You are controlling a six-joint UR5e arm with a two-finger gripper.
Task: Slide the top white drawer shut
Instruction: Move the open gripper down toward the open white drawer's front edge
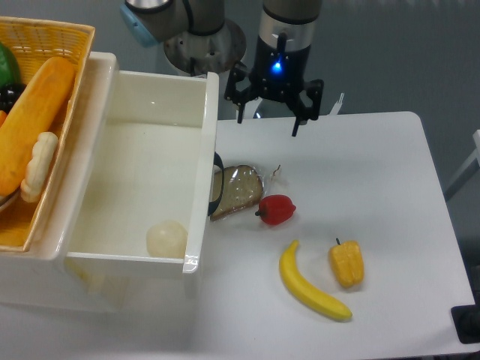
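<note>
Fixed camera view: gripper [269,116] hangs over the far edge of the white counter [375,195], fingers spread wide apart, holding nothing. The top white drawer [142,180] sits pulled out, below and left of the gripper, not touching it; black handle [217,193] on its front panel faces toward the counter items. Inside the drawer, a pale round item [166,240] rests in the near corner. Yellow wicker basket [34,127] with bread and produce lies farther left, beyond the drawer. Below the gripper on the counter: bagged bread slice [236,191] just beside the handle, red pepper [277,210] touching the bag, then banana [311,285] and yellow pepper [346,264] farther down to the right.
</note>
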